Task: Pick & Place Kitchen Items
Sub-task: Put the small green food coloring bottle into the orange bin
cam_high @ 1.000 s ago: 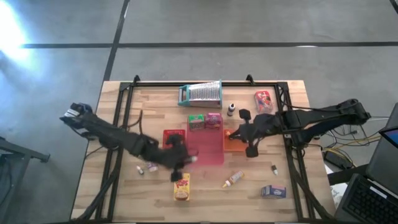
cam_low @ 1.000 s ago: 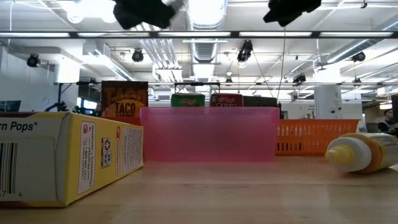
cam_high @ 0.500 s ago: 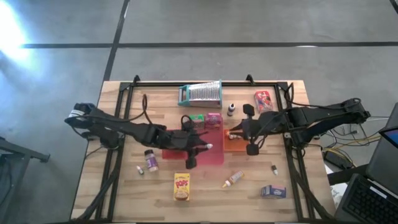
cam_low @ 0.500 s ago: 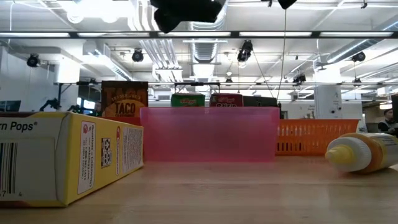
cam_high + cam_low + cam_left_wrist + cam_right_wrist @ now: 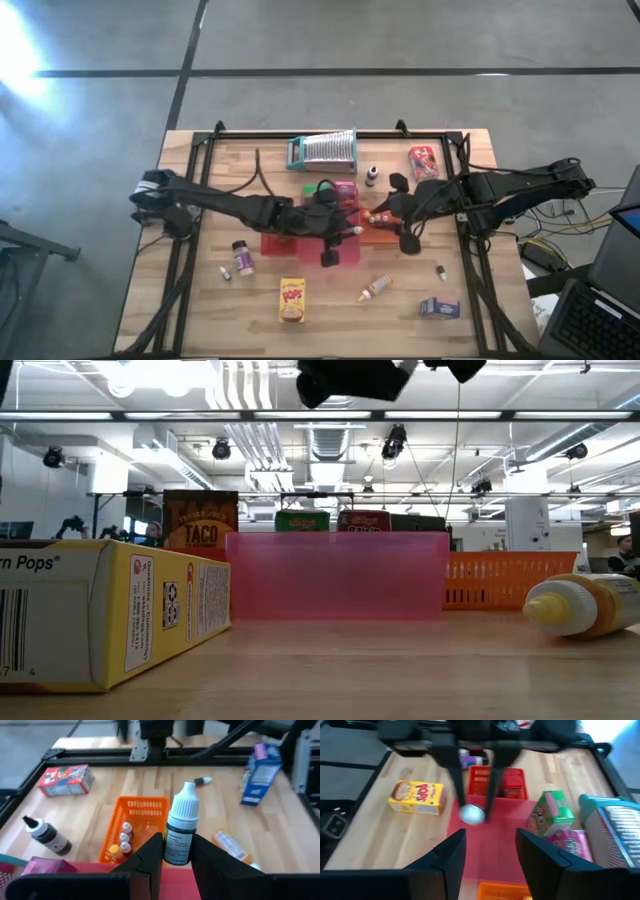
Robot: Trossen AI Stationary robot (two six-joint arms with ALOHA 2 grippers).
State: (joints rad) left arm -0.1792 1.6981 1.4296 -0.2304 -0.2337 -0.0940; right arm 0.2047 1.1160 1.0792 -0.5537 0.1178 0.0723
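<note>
Wooden table (image 5: 200, 300) beneath us: our left gripper (image 5: 174, 856) pinches a small dropper bottle (image 5: 180, 831) by its body above the pink bin (image 5: 137, 827). Light, rigid, probably slick plastic. Our right gripper (image 5: 485, 850) hangs parted, empty.

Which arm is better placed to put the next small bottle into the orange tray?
Left. The left gripper is shut on a white-capped dropper bottle and faces the orange tray. The right gripper is open and holds nothing.

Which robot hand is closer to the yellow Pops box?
Left. The left gripper, holding a small dropper bottle, hovers just past the yellow Pops box. The right gripper is farther, over the orange tray.
</note>
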